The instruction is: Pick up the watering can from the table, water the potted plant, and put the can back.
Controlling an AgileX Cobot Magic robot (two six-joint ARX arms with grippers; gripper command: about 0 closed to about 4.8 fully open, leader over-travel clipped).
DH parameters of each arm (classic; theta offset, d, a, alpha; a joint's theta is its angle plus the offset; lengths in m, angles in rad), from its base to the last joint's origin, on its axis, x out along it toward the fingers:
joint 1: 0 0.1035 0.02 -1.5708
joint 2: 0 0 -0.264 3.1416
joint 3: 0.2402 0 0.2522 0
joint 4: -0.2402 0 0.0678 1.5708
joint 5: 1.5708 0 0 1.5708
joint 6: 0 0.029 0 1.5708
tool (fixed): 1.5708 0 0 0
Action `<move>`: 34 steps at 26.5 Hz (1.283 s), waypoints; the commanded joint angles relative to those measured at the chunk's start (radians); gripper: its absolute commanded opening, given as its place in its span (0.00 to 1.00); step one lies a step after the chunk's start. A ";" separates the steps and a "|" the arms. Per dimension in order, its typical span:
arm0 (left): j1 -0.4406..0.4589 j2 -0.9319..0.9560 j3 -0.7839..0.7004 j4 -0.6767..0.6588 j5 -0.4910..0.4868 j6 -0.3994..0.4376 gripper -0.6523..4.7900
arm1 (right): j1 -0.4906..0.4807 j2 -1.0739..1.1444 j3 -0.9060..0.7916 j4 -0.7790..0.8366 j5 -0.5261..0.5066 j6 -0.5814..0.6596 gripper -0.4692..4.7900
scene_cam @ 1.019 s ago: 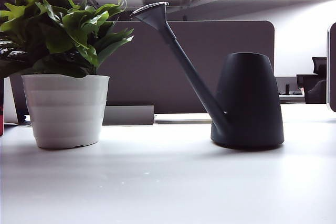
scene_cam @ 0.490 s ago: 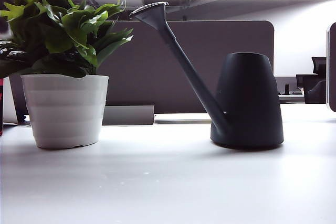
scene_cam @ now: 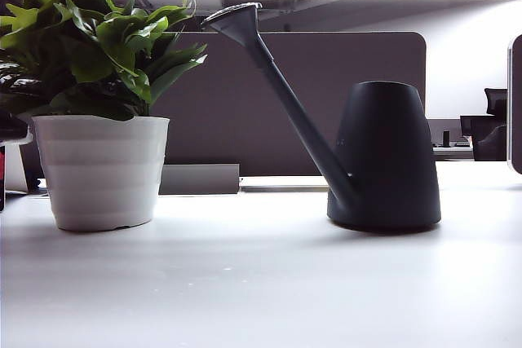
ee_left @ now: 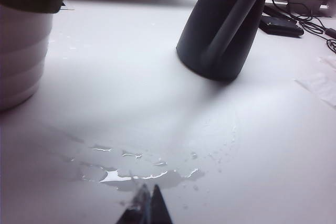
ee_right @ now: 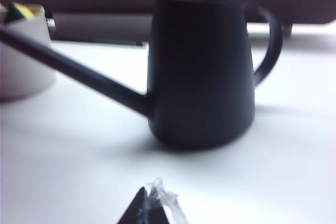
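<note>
The matte black watering can [scene_cam: 387, 156] stands upright on the white table [scene_cam: 261, 283], its long spout [scene_cam: 285, 95] slanting up toward the potted plant [scene_cam: 102, 169] on the left. Neither gripper shows in the exterior view. In the left wrist view my left gripper [ee_left: 149, 188] is shut and empty, low over the table, well short of the can [ee_left: 220, 30] and the white pot [ee_left: 21, 51]. In the right wrist view my right gripper [ee_right: 148, 192] is shut, with a clear crinkled scrap at its tips, and faces the can [ee_right: 202, 72] side-on from a distance.
A puddle of water [ee_left: 136, 174] and scattered drops lie on the table just ahead of the left gripper. A dark grey divider panel [scene_cam: 245, 103] closes the back edge. A black device with cables [ee_left: 281, 24] and a sheet of paper [ee_left: 320, 82] lie beyond the can.
The can and the plant have stayed put. A dark shape has come into the exterior view at the left edge, beside the pot.
</note>
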 commanded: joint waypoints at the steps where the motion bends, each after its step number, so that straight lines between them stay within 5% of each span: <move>1: 0.001 0.001 -0.005 -0.004 0.030 -0.005 0.12 | 0.002 0.001 -0.005 -0.045 -0.010 0.003 0.09; 16: 0.033 -0.004 -0.005 0.003 0.057 -0.013 0.13 | -0.004 -0.026 -0.005 -0.077 -0.010 0.003 0.09; 28: 0.613 -0.004 -0.005 0.004 0.093 -0.013 0.13 | -0.321 -0.103 -0.005 -0.060 -0.017 0.003 0.09; 34: 0.646 -0.004 -0.005 0.003 0.034 -0.013 0.13 | -0.404 -0.103 -0.005 -0.060 -0.001 0.003 0.09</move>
